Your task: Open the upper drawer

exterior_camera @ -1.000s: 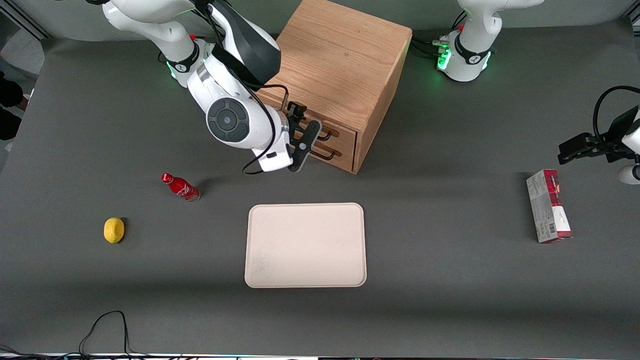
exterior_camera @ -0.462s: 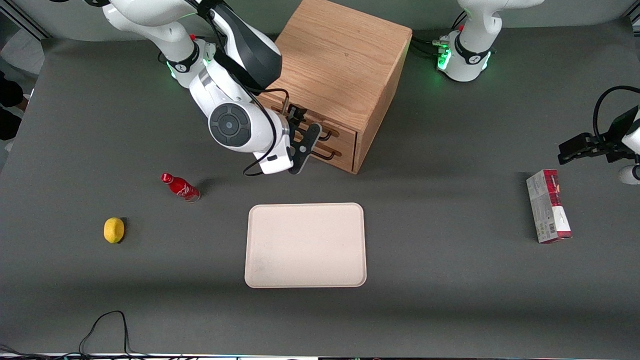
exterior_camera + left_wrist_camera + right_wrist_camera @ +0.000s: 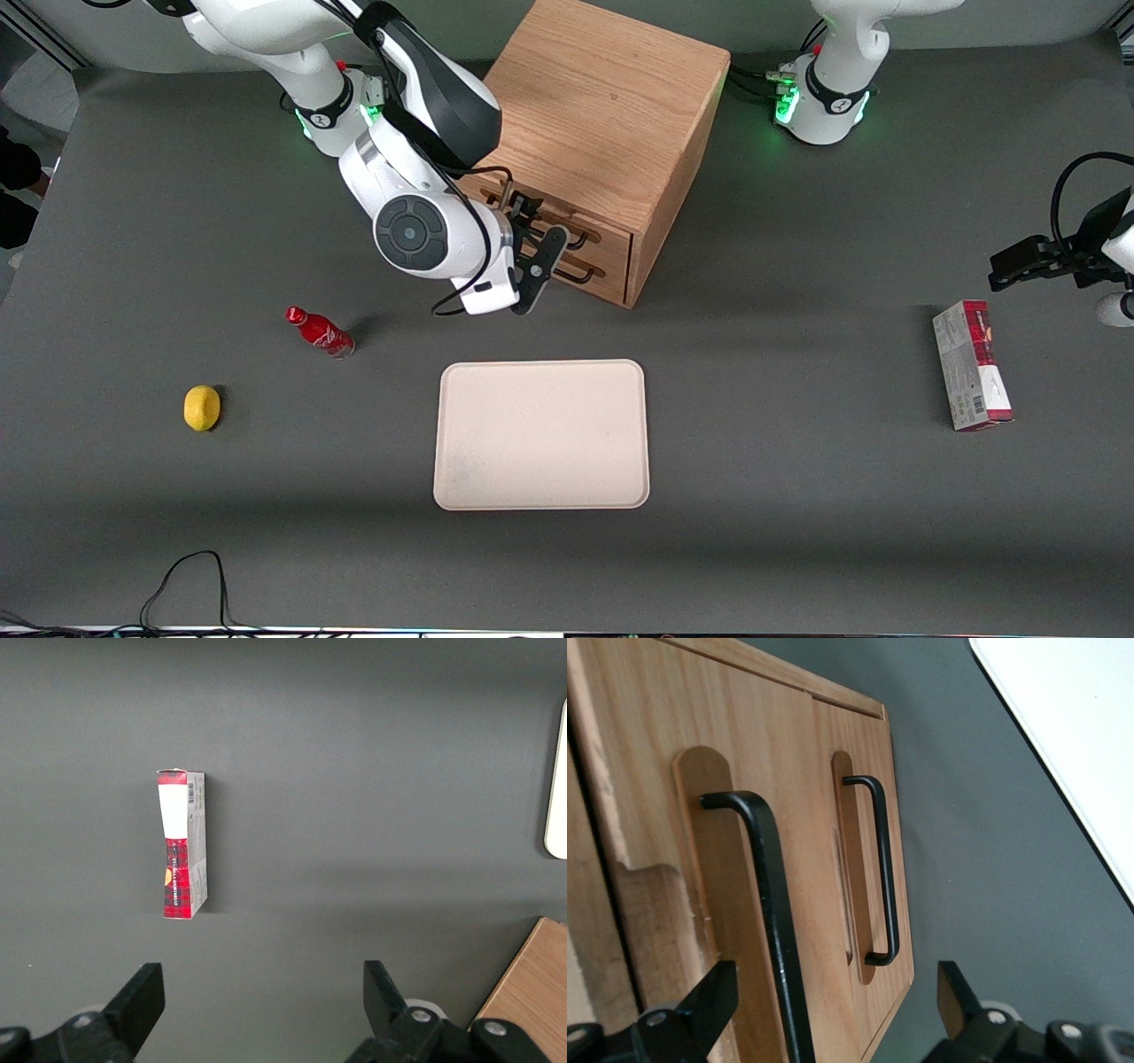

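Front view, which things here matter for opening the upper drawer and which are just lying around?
For the job:
- upper drawer, shut, with its black handle
- gripper, open, in front of the cabinet at the drawer handles

Just lying about:
- lower drawer
- tray
- red bottle
- lemon
- red carton

The working arm (image 3: pixel 416 226) is white with rounded shells, a dark grey round cap, a black sleeve and black cables. Its base glows green. The pincer (image 3: pixel 532 257) near the cabinet is black.

Robot lab: bench-mounted arms on a grey-matted table (image 3: pixel 797 532).
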Action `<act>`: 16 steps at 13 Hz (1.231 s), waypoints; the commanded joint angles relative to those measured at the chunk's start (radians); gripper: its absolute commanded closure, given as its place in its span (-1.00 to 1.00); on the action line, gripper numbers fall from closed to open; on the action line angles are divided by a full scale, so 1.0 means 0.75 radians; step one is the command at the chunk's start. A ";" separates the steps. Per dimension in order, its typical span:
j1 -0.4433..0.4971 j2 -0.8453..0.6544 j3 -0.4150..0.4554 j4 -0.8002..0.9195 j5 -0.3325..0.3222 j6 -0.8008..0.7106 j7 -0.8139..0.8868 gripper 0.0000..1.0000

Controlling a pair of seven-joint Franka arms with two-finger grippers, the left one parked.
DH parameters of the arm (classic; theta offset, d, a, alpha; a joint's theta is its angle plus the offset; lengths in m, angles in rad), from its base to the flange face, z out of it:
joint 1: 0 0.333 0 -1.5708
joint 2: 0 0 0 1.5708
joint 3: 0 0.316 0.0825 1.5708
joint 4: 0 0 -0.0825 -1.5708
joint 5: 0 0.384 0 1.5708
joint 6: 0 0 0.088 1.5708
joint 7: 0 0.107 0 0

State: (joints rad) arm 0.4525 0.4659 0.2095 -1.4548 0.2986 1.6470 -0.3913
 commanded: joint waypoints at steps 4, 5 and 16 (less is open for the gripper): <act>0.012 0.001 -0.007 -0.040 -0.030 0.048 -0.033 -1.00; 0.014 -0.001 -0.005 -0.056 -0.030 0.054 -0.033 -1.00; 0.000 0.001 -0.007 -0.071 -0.044 0.101 -0.043 -1.00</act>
State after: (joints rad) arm 0.4533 0.4733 0.2091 -1.5029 0.2858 1.7095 -0.3992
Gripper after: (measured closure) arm 0.000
